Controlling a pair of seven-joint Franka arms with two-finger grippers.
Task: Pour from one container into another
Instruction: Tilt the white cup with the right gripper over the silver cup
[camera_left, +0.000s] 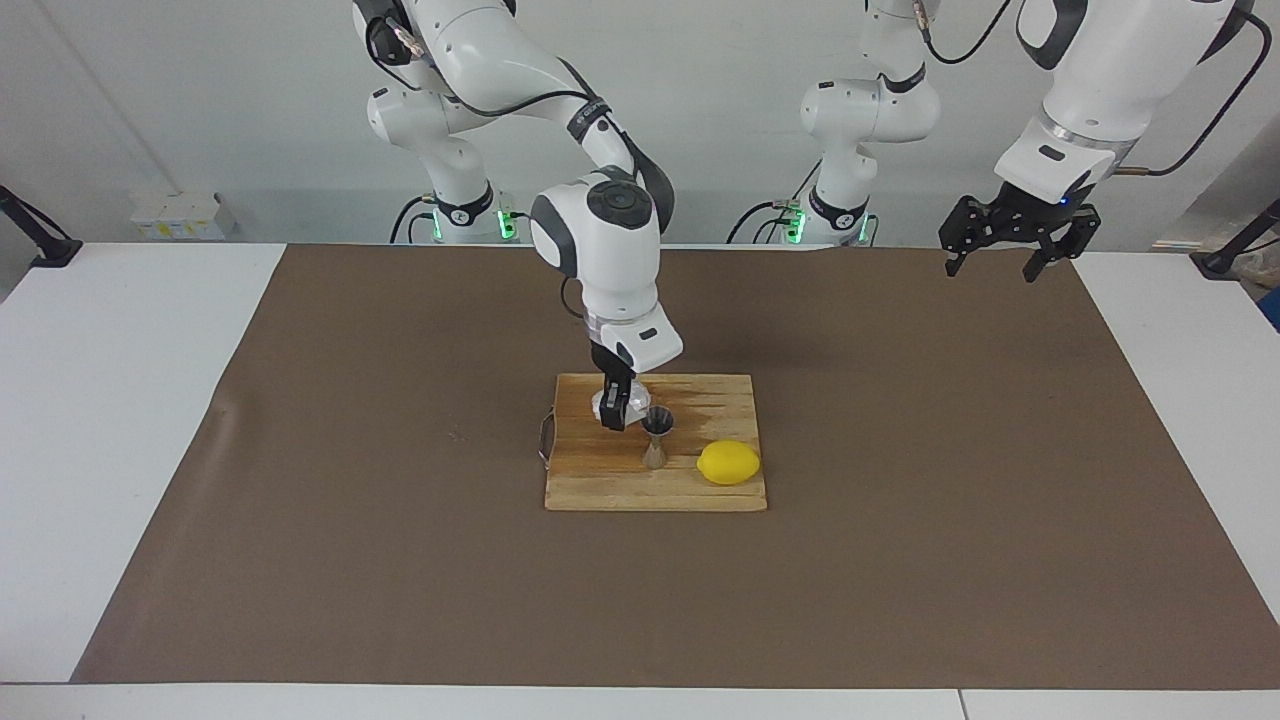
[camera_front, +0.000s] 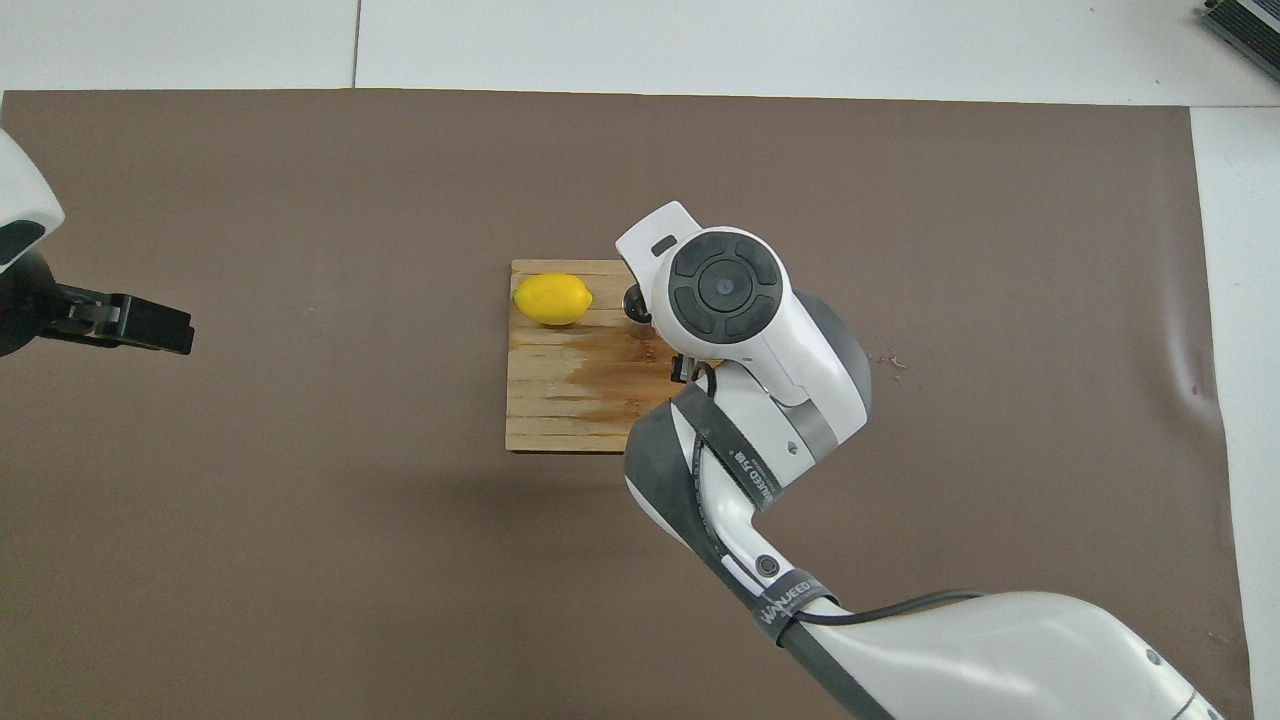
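Note:
The translucent whitish cup (camera_left: 605, 404) sits between the fingers of my right gripper (camera_left: 616, 410), which is shut on it. The fingers point down at a slight tilt and the cup hangs low over the wooden cutting board (camera_left: 600, 485); whether it touches the board I cannot tell. The steel hourglass jigger (camera_left: 657, 436) stands upright on the board right beside the cup, toward the left arm's end. In the overhead view the right wrist (camera_front: 722, 290) hides the cup and only a sliver of the jigger (camera_front: 632, 303) shows. My left gripper (camera_left: 992, 266) waits open and empty, raised over the mat's corner.
A yellow lemon (camera_left: 728, 462) lies on the board beside the jigger, toward the left arm's end, also seen as the lemon (camera_front: 552, 299) from above. The board (camera_front: 570, 400) lies on a brown mat (camera_left: 900, 500) covering the white table. The left gripper (camera_front: 180, 333) shows at the overhead edge.

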